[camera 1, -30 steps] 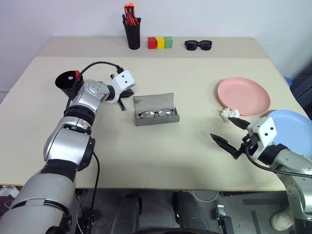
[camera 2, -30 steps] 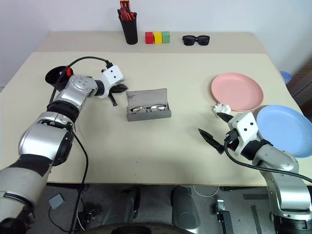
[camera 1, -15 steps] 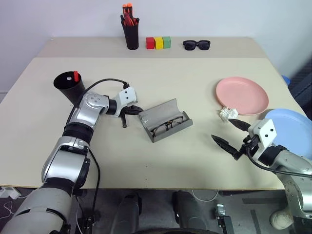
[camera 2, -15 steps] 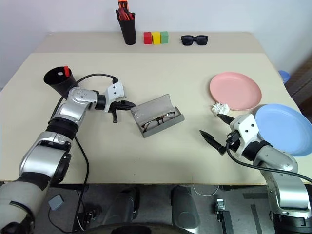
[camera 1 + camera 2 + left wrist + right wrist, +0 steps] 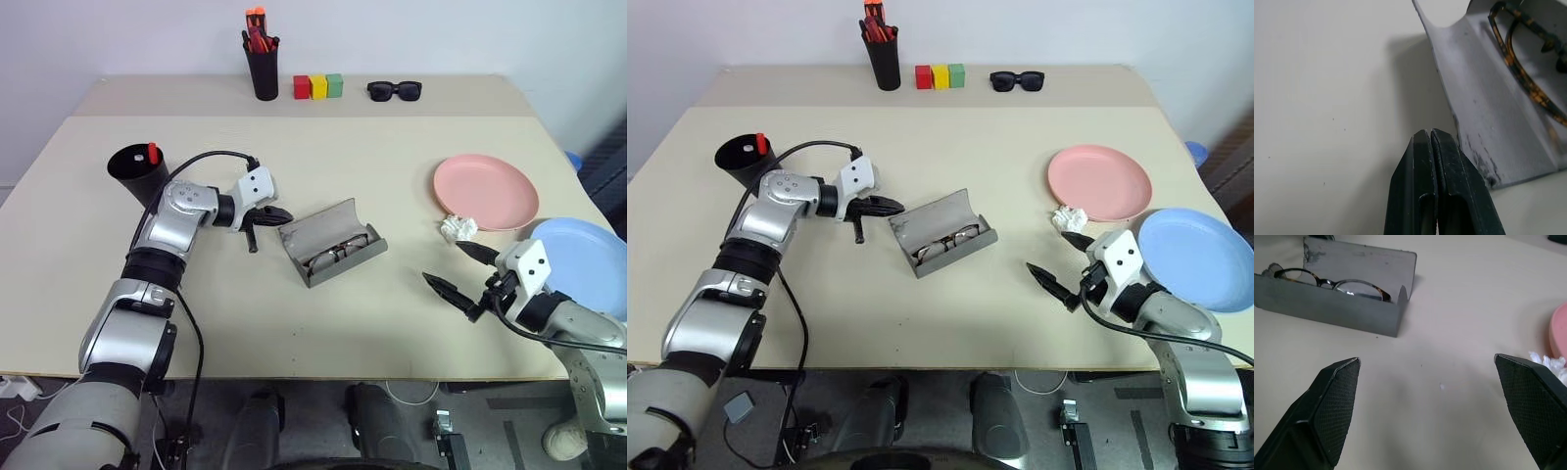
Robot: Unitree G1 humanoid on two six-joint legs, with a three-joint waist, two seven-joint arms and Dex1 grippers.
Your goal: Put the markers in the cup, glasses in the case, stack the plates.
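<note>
The left claw (image 5: 275, 214), pinched together, pointed at the open case's (image 5: 331, 244) left end; the right claw (image 5: 458, 270) stood apart, farther off.

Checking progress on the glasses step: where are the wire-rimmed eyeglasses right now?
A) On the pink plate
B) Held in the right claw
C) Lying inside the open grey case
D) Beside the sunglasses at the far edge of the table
C: the glasses lie inside the grey case, whose lid stands open; the right claw is open and empty.
</note>
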